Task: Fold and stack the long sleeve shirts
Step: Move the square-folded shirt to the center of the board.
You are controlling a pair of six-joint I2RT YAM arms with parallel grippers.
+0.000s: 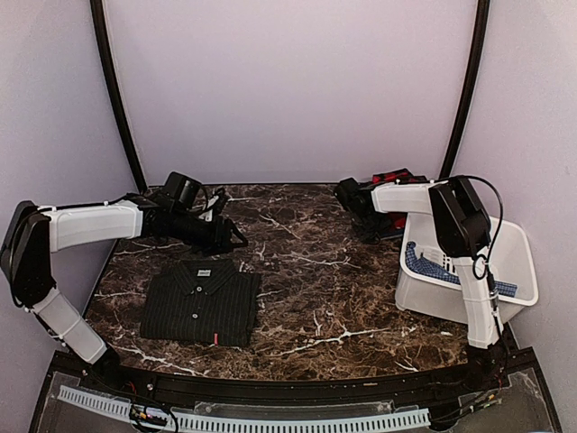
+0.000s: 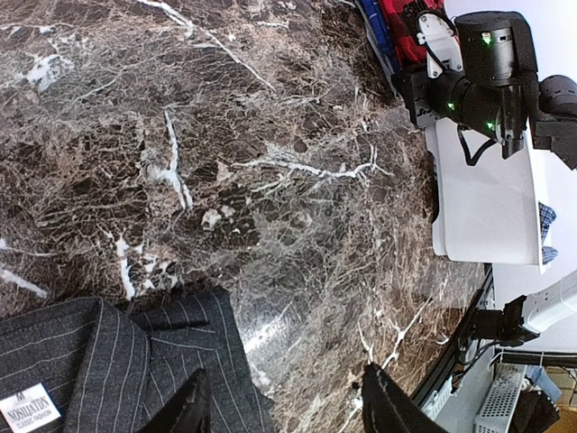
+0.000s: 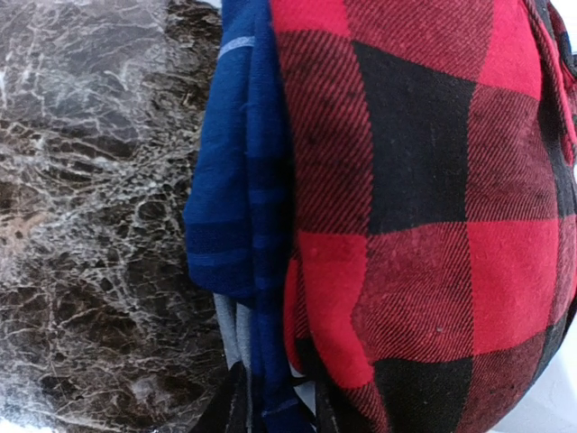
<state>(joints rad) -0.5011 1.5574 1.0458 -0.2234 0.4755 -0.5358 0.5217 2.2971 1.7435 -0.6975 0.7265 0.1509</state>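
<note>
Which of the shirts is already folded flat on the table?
The dark pinstriped shirt, a neat rectangle near the left arm. The red plaid shirt is on a stack by the white bin.

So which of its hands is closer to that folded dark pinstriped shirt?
Left. The left hand hangs just past the collar of the dark shirt, on its far side. The right hand is across the table, at the red plaid shirt by the white bin.
</note>
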